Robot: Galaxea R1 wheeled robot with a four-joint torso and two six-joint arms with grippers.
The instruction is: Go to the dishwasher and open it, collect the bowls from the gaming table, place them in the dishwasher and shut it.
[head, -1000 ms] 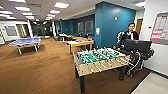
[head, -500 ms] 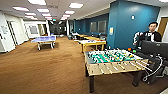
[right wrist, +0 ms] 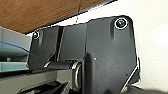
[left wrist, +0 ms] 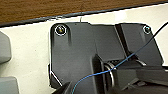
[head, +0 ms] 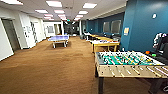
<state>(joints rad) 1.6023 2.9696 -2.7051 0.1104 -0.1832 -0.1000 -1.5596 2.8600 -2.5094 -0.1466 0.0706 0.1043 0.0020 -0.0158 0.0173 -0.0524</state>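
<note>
The camera has swung leftward since half a second ago, so the foosball table (head: 127, 63) now sits at the lower right of the head view, closer in, with its green field, rods and wooden side toward the robot. Brown carpet (head: 50, 67) stretches ahead down a long room. Beyond the foosball table, along the teal wall (head: 145, 27), stands a yellow-edged table with a pale top (head: 105, 43), which looks to be the gaming table; whether bowls lie on it cannot be told from here. Farther off on the left is a blue table-tennis table (head: 59, 38). A person (head: 160, 41) shows partly at the right edge. In both wrist views the dark robot plate hides the fingers, so I cannot tell whether either gripper is spread or pressed together
</note>
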